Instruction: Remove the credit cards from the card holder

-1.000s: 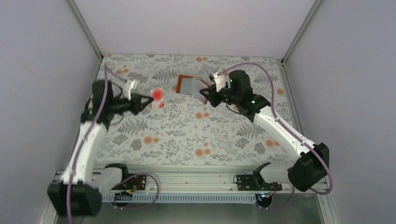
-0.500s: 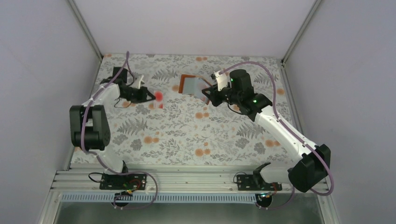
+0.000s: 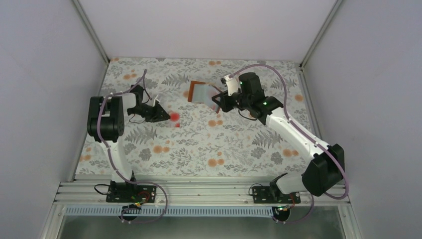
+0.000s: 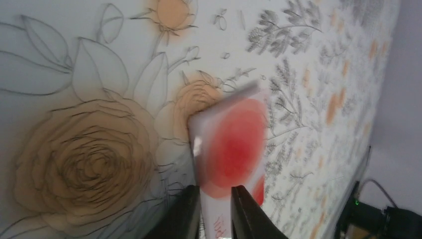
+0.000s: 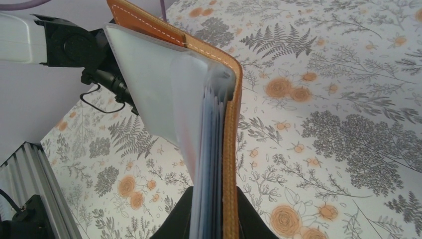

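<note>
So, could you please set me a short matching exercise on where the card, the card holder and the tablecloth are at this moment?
Things:
1. blotched card
2. card holder
3. tablecloth

States:
A. floral print, spread under both arms
B. gripped in the right gripper, plastic sleeves fanned open
C. just let go by the left gripper, apart from the holder

Pairs: 1-C, 2-B, 3-A.

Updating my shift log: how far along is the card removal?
Done: the blotched card is out of the card holder, and the left fingers have let it go at the table. In hand: the right fingers grip the open holder. Left: move the left gripper away from the card; whether more remain inside is hidden.
</note>
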